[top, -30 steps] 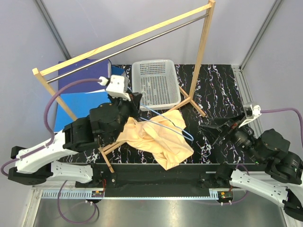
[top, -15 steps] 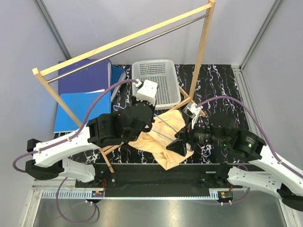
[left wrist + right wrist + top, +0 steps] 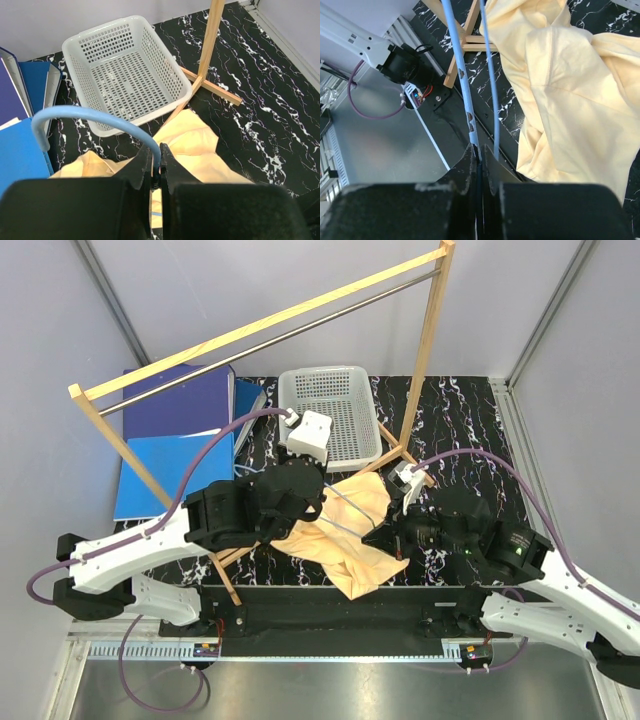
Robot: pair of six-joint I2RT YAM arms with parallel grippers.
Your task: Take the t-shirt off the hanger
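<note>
Likely a lab: aluminium-framed booth (image 3: 110, 290), marbled table (image 3: 460, 430)

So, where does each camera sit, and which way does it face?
Top external: fixed above and behind, looking down on the black marbled table; left arm and right arm show, bases at bottom.
Left wrist: on the left arm, facing the white plastic basket; its jaws show, shut on the thin light-blue wire hanger.
Right wrist: on the right arm, facing the pale peach-orange cloth t-shirt; its jaws show, shut on the hanger.
Shared: hanger and t-shirt appear in all three.
</note>
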